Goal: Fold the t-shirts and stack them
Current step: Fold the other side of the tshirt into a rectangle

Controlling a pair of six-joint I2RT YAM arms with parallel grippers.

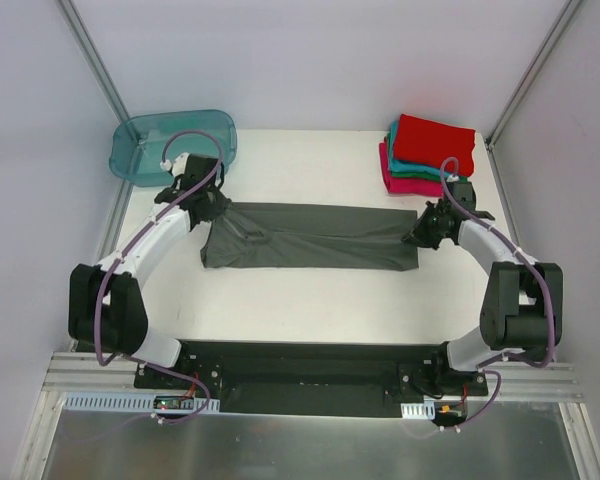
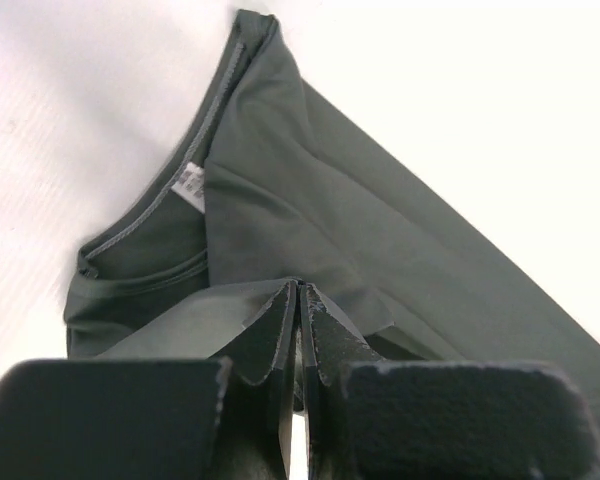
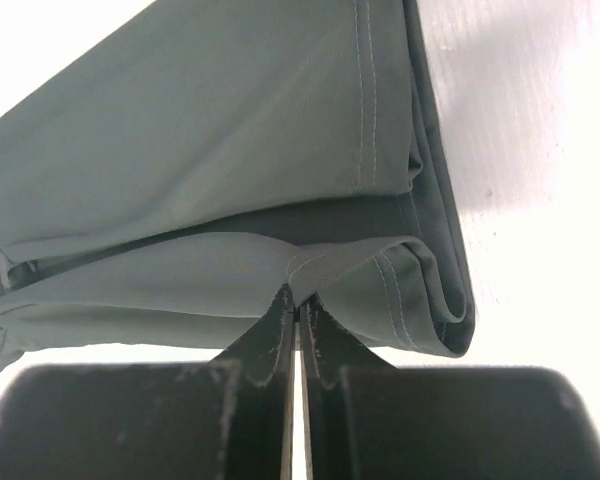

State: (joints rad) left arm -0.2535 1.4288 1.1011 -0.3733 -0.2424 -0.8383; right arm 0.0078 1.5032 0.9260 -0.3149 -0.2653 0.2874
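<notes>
Dark grey t-shirt (image 1: 310,237) – long folded strip across middle of table (image 1: 310,300), spanning between both arms. Left gripper (image 2: 298,305) pinched tight on cloth fold at neck end, label (image 2: 190,187) nearby. Right gripper (image 3: 298,300) clamped on hem end. Folded stack (image 1: 428,152) – red on top, teal and pink beneath – at far right corner. Teal tub (image 1: 170,142) at far left corner.

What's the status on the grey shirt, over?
Left gripper and right gripper shut on grey shirt ends. Shirt folded into long strip. Nothing blocking.
</notes>
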